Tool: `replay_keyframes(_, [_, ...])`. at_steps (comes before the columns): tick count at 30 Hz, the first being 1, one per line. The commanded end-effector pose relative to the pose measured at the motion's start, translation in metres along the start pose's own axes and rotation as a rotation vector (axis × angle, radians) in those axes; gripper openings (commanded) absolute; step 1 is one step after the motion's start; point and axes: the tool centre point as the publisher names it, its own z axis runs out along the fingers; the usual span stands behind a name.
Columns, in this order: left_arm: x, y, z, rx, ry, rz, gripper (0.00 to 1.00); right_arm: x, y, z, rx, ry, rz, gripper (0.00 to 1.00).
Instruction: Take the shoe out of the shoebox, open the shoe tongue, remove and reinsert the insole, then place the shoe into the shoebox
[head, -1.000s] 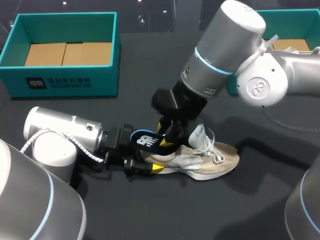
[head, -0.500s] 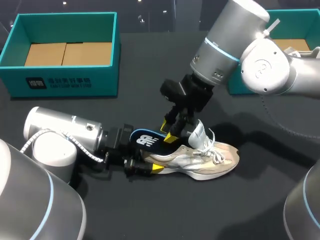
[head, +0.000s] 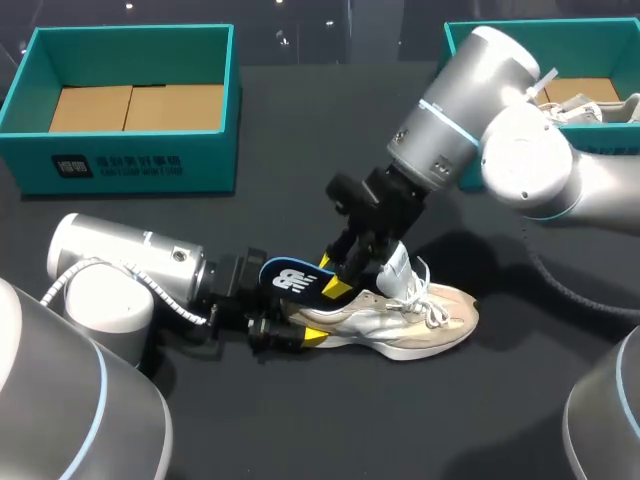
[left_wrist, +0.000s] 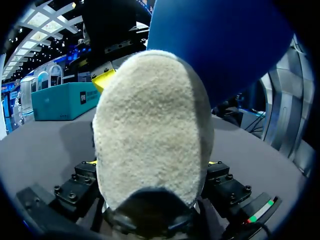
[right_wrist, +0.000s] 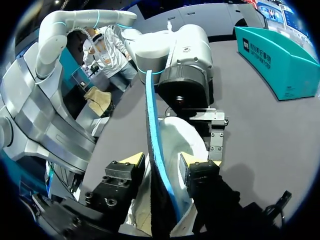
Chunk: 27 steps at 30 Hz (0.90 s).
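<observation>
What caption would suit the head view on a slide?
Left arm holds the shoe heel; right arm, jaws open, straddles the blue insole.

from the head view, the shoebox at 2 o'clock runs off the frame's edge, and my right arm covers most of its near wall. the pale thing inside it shows too little for me to name. the insole has its lower end sunk in the shoe, out of sight. my left gripper, at 8 o'clock of the shoe, sits mostly in view at the heel. in the left wrist view the heel fills the frame and hides that gripper's fingertips but for yellow slivers. the insole there is cut off by the rim. in the right wrist view the shoe's toe is hidden under my right gripper.
</observation>
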Motion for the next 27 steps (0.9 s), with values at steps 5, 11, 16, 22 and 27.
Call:
replay_keyframes(5, [0.0,0.0,0.0,-0.001,0.0,0.0,0.0,0.002,0.003,0.01,-0.021,-0.001,-0.009,0.0])
replay_keyframes(11, [0.0,0.0,0.0,-0.001,0.0,0.0,0.0,0.009,0.015,0.006,-0.019,-0.052,-0.032,0.0])
replay_keyframes(16, [0.0,0.0,0.0,-0.001,0.0,0.0,0.0,0.026,0.041,-0.004,-0.024,-0.108,-0.085,0.0])
replay_keyframes(22, [0.0,0.0,0.0,-0.001,0.0,0.0,0.0,0.038,0.057,-0.01,-0.019,-0.182,-0.143,0.0])
replay_keyframes(27, [0.0,0.0,0.0,-0.001,0.0,0.0,0.0,0.038,0.057,-0.01,-0.019,-0.182,-0.143,0.0])
